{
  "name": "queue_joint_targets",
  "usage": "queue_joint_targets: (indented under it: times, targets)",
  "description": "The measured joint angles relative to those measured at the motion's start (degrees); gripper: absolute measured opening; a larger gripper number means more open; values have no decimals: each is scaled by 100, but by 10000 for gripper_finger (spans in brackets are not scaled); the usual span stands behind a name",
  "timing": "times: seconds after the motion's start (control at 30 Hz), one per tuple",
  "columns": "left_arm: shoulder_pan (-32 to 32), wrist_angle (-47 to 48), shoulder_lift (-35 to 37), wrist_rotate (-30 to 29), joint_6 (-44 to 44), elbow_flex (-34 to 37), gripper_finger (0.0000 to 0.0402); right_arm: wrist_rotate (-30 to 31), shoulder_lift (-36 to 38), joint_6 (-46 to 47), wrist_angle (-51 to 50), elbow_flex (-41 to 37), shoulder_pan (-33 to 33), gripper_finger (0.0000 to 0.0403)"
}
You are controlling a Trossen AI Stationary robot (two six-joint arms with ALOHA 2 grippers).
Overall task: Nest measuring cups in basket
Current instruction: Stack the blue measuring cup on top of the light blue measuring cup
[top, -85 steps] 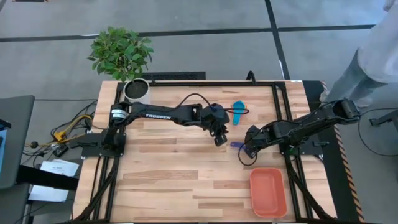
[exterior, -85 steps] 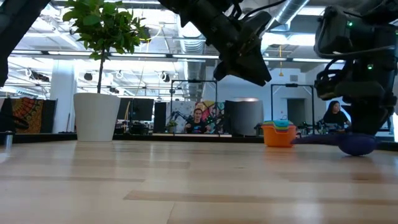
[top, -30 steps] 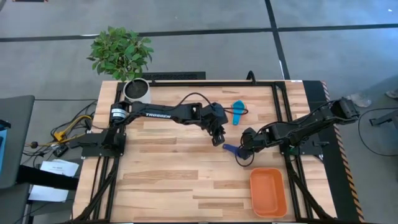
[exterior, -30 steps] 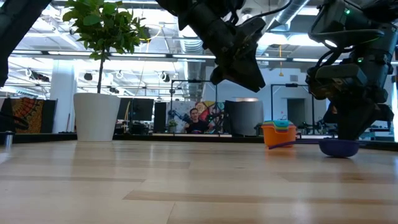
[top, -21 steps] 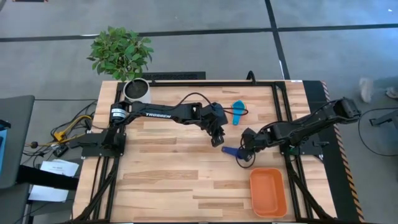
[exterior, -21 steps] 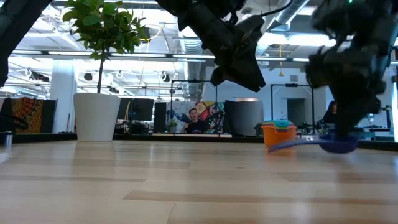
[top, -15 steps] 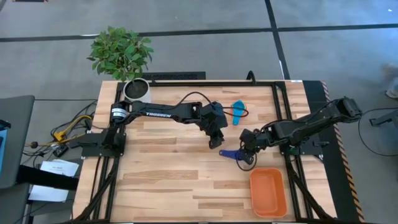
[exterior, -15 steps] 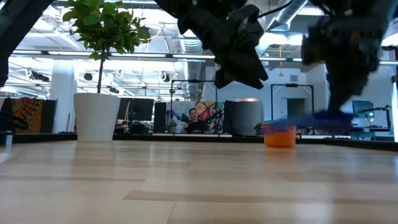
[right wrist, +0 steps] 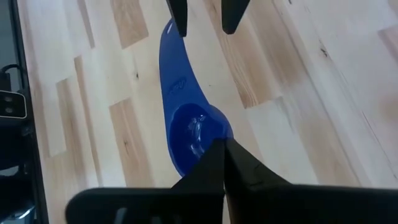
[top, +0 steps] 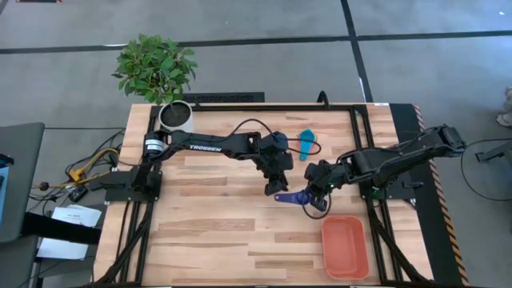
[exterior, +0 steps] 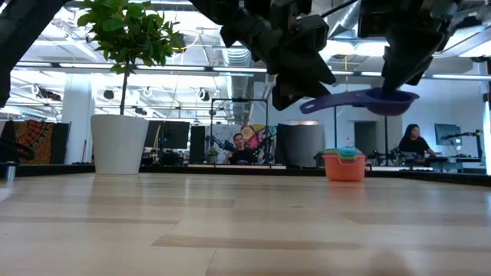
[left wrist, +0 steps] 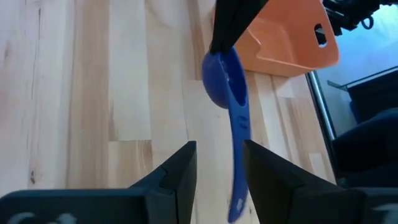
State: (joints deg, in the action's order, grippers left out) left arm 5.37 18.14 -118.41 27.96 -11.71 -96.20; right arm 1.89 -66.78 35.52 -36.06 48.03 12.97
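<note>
The dark blue measuring cup (top: 293,197) hangs in the air between both grippers, its bowl (left wrist: 220,76) toward the right arm and its flat handle (left wrist: 239,163) toward the left arm. My right gripper (top: 314,192) is shut on it. My left gripper (top: 276,182) is open, and in its wrist view its fingers (left wrist: 219,171) stand on either side of the handle's free end. The other cups sit nested in a stack (top: 306,142) with light blue on top, near the far edge. The orange basket (top: 346,246) lies by the near right corner. My right gripper pinches the dark blue cup by the bowl's rim (right wrist: 208,152), on the side away from the handle, coming from above. The cup is lifted clear of the table and roughly level, its handle (exterior: 330,102) pointing toward the table's left. My left gripper: I cannot tell whether its fingers touch the handle (right wrist: 171,56).
A white plant pot (top: 176,118) with a leafy plant stands at the far left corner. Bare wood lies between the grippers and the near edge, left of the basket. A person (exterior: 244,149) shows in the room beyond the table.
My right gripper has raised the dark blue cup off the table and carried it toward the table's left, so it now hangs clear with its handle toward the left gripper. My left gripper has shifted slightly toward the near edge, closer to the cup.
</note>
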Motion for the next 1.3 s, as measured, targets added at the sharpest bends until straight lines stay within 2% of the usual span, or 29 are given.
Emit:
queue_joint_targets:
  times: [0.13,0.37,0.6,0.73,0.97,1.3]
  targets:
    - [-51,26,0,18,-4,0,116,0,0,-2,-5,2,0,19]
    - [-128,111,-83,28,-190,4,116,0,0,-2,16,2,0,8]
    - [-212,144,-83,-168,-143,4,115,0,0,-4,146,2,0,14]
    - [-208,150,-81,-166,-150,2,92,1,0,-11,211,2,0,11]
    - [-227,131,-81,-124,-85,2,11,2,0,-24,224,2,0,12]
    - [-227,35,-81,-87,130,2,1,225,123,-19,190,4,4,14]
